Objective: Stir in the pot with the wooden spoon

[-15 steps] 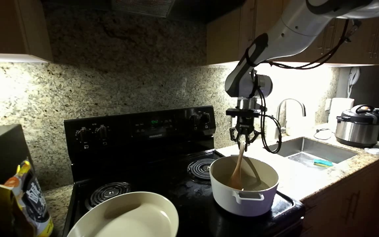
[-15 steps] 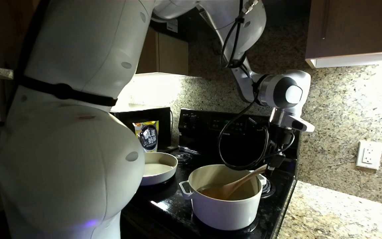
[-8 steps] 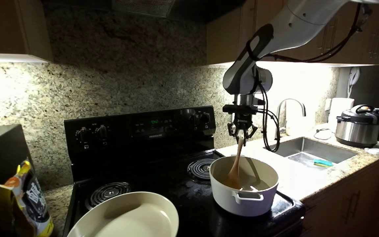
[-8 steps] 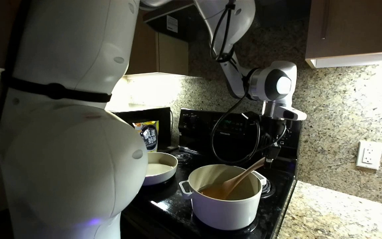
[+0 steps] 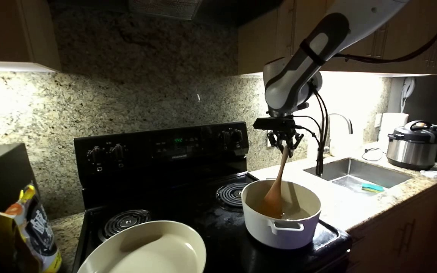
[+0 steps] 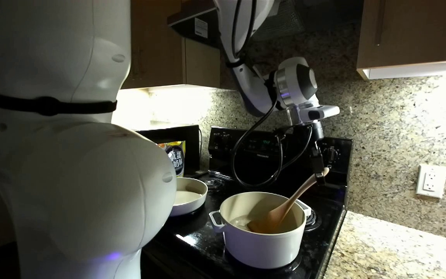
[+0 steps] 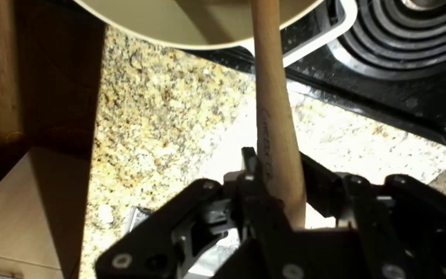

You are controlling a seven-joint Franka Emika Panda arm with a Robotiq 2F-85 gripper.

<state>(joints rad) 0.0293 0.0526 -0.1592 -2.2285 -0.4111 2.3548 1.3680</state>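
Observation:
The round cream-white pot [image 5: 258, 231] stands on the black stove and also shows in an exterior view [image 6: 263, 250]. My gripper [image 5: 285, 149] is above the pot's far rim, shut on the upper handle of the wooden spoon [image 5: 277, 189]. In the wrist view the handle [image 7: 273, 104] lies between the black fingers [image 7: 277, 162]. The spoon leans, with its broad end down inside the pot in liquid, as an exterior view shows [image 6: 292, 197]. There the handle's tip sticks out past the gripper [image 6: 319, 176]. The spoon's lowest edge is hidden in the liquid.
A wide shallow white bowl [image 5: 165, 250] stands beside the pot. Coil burners [image 5: 233, 195] and the stove's back panel [image 5: 157, 151] lie behind. A food bag [image 5: 38, 231], a sink [image 5: 359, 172], a faucet [image 5: 340, 115] and a steel cooker [image 5: 414, 148] are around.
My gripper has risen and its wrist has tilted, with the spoon still held. The spoon's handle has come up and its end now shows past the fingers. The pot has not moved.

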